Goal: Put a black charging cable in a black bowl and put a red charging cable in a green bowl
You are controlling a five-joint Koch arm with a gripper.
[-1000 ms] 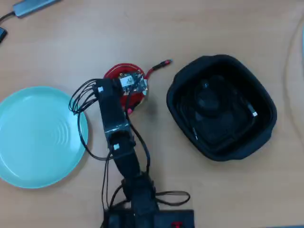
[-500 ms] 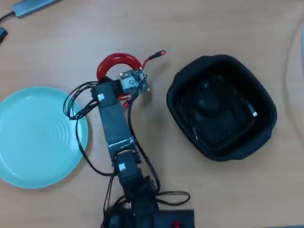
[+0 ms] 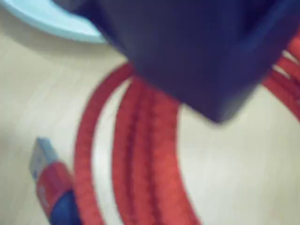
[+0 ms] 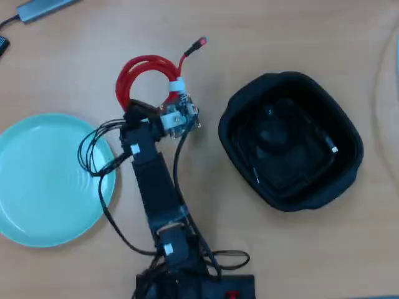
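The red charging cable (image 4: 147, 70) is a round coil with a white tie, and its plug (image 4: 200, 43) points up and right in the overhead view. My gripper (image 4: 138, 108) is shut on the coil's lower edge, and the coil looks raised off the table. In the wrist view a dark jaw covers the red strands (image 3: 140, 140); the red plug (image 3: 47, 178) shows at lower left. The pale green bowl (image 4: 43, 180) lies at the left, and its rim (image 3: 51, 18) shows in the wrist view. The black bowl (image 4: 288, 78) stands at the right with the black charging cable (image 4: 330, 144) inside.
The arm's base (image 4: 193, 286) sits at the bottom edge, with loose black robot wires (image 4: 93, 156) looping over the green bowl's right rim. A grey device (image 4: 43, 7) lies at the top left corner. A pale cord (image 4: 379, 75) curves along the right edge.
The gripper has moved toward the top of the overhead view, carrying the red coil with it. The coil now looks larger and shows fully beyond the gripper. Both bowls stay put.
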